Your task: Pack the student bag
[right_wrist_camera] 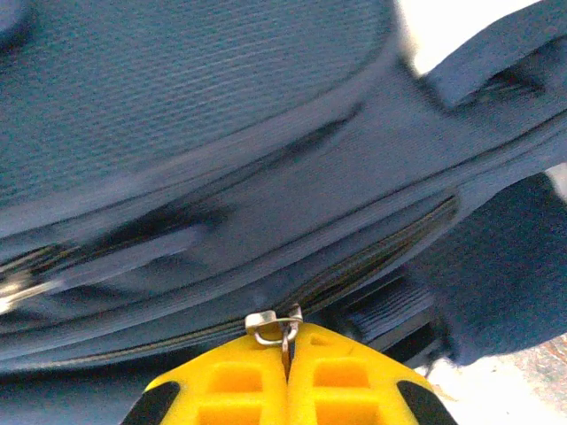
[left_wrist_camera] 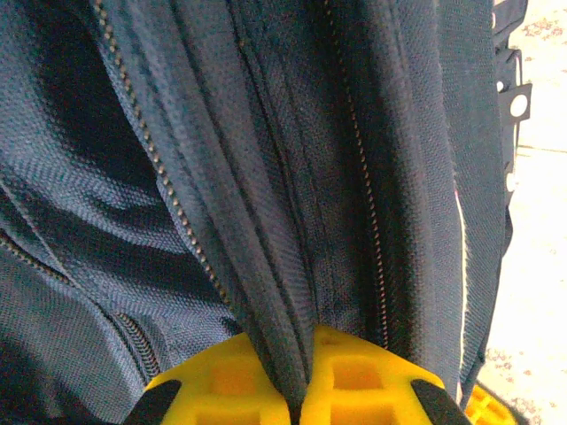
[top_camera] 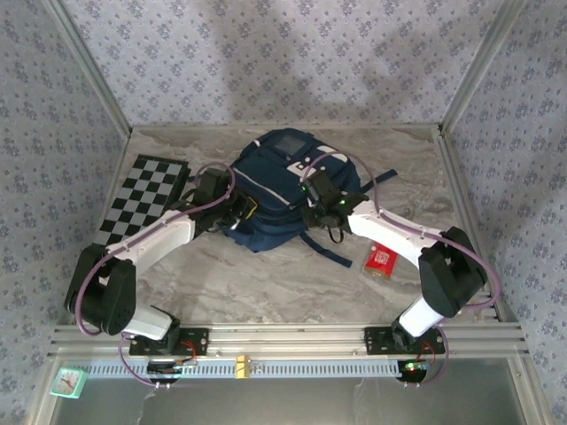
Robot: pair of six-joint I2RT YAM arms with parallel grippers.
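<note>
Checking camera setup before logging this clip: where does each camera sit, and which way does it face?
Top external: above and behind the bases, looking down at the table; left arm and right arm show.
Left wrist: on that wrist, facing along the left gripper, shut on a fold of the student bag.
Right wrist: likewise, facing the right gripper, shut on the zipper pull.
Shared: all three show the bag.

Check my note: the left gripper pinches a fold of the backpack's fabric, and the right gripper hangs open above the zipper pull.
One thing is wrong. The right gripper does not hang open above the zipper pull. Its yellow fingers are shut on it, as the right wrist view shows. The rest holds: the left gripper pinches a fold of fabric on the backpack.
</note>
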